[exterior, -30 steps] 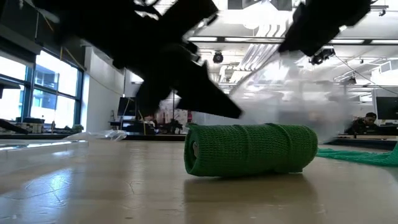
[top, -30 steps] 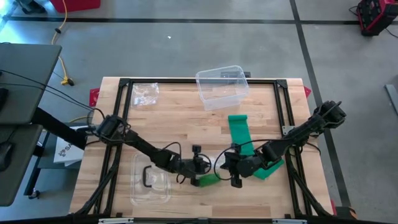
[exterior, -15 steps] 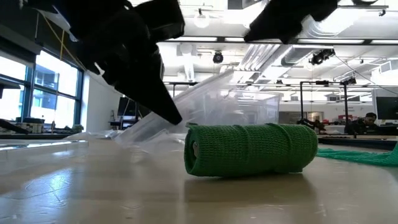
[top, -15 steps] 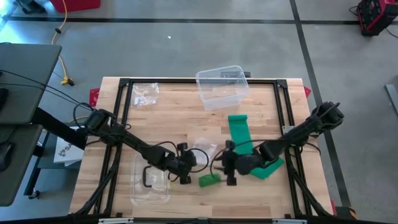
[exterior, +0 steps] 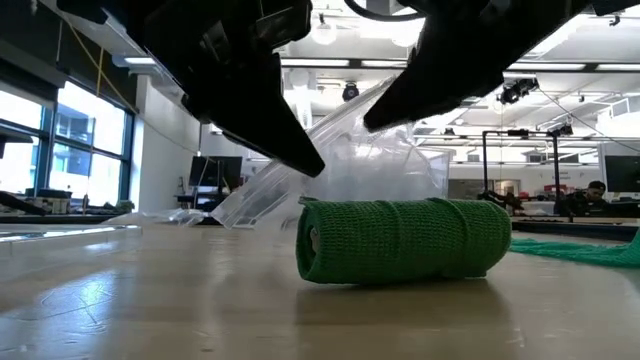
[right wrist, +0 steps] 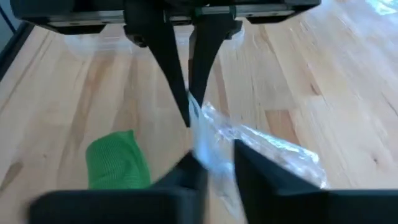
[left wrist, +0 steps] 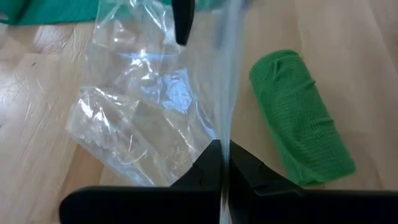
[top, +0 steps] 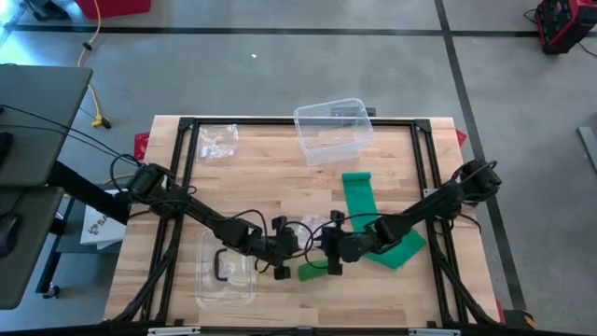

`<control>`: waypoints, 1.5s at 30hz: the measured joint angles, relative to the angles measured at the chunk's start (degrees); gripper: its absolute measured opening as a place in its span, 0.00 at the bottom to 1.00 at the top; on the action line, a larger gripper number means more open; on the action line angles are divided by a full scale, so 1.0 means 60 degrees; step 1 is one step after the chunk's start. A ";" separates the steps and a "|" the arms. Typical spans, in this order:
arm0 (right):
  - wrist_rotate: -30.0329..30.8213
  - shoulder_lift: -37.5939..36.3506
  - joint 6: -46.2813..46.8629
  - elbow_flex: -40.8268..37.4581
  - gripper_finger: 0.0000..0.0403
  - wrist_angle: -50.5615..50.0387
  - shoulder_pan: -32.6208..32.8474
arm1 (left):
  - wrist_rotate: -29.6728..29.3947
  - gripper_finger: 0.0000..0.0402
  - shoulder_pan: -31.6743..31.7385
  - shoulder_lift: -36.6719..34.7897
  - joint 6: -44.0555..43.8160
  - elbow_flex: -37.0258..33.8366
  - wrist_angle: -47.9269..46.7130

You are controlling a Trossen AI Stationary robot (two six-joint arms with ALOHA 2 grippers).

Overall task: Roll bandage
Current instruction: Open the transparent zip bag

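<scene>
Near the middle of the wooden surface (top: 252, 177), the left pincer (top: 283, 250) is pinched tight on the edge of a clear plastic bag (left wrist: 140, 118), holding it up off the wood; moving across, the rolled green bandage (exterior: 403, 241) lies on its side just beside that bag, touched by neither arm, so the rolling itself looks done; next, the right pincer (top: 328, 252) is right at the bag's other edge, fingers narrowly apart with film between them, grip not certain; judging from this, bagging the roll remains, and a second green strip (top: 358, 196) farther right lies unrolled
</scene>
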 joint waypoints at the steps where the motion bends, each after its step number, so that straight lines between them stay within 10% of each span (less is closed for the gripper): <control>1: -0.0002 0.0000 -0.0108 0.0000 0.08 -0.0007 0.0000 | 0.0000 0.00 0.0000 0.0000 0.0058 0.0000 0.0028; 14: -0.0006 0.0000 -0.0517 -0.0011 0.00 -0.0638 0.0492 | -0.0768 0.24 -0.0680 -0.0418 0.1541 -0.0004 0.0149; 18: -0.0020 0.0000 -0.0565 -0.0011 0.00 -0.0603 0.0575 | -0.1935 0.25 -0.0924 -0.0441 0.1739 -0.0006 0.0424; 45: 0.0028 -0.0007 -0.1286 -0.0018 0.00 0.0436 0.0659 | -0.1239 0.20 -0.0248 -0.0342 0.0860 -0.1032 0.1288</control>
